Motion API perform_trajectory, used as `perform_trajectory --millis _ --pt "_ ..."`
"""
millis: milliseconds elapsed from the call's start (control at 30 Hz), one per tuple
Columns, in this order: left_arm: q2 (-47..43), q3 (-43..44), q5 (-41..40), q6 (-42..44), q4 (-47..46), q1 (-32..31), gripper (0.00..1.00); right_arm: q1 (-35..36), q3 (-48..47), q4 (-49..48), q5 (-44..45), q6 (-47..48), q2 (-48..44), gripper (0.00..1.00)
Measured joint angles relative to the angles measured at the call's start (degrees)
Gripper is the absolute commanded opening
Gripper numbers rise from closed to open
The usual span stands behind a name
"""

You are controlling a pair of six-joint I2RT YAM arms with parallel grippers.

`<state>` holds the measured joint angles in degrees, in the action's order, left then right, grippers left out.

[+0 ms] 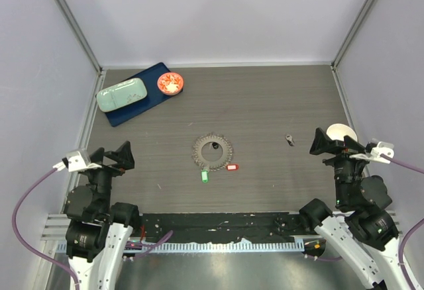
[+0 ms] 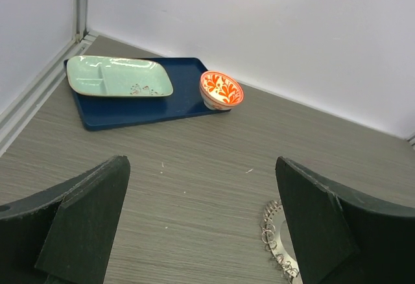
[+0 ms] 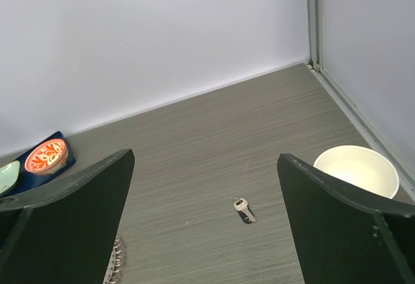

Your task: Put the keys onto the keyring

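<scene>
The keyring (image 1: 212, 149), a grey metal ring fringed with small silvery rings, lies flat at the table's middle. A green tag (image 1: 205, 176) and a red tag (image 1: 231, 167) lie at its near edge. A loose bare key (image 1: 289, 140) lies to its right and shows in the right wrist view (image 3: 244, 209). My left gripper (image 1: 123, 157) is open and empty, left of the ring, whose edge (image 2: 275, 242) shows beside its right finger (image 2: 337, 225). My right gripper (image 1: 320, 142) is open and empty, right of the loose key.
A navy tray (image 1: 130, 110) at the back left holds a pale green dish (image 1: 121, 95); a red patterned bowl (image 1: 170, 83) sits at its right end. A white bowl (image 1: 339, 132) stands behind my right gripper. Grey walls close in three sides.
</scene>
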<state>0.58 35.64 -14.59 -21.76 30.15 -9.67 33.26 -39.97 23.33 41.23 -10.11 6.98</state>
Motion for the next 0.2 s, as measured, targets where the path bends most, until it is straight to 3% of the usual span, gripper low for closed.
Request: perform_trajectory --millis 200 --pt "0.0 0.0 0.7 0.09 0.09 0.0 1.0 0.0 0.13 -0.22 -1.38 -0.35 0.07 1.0"
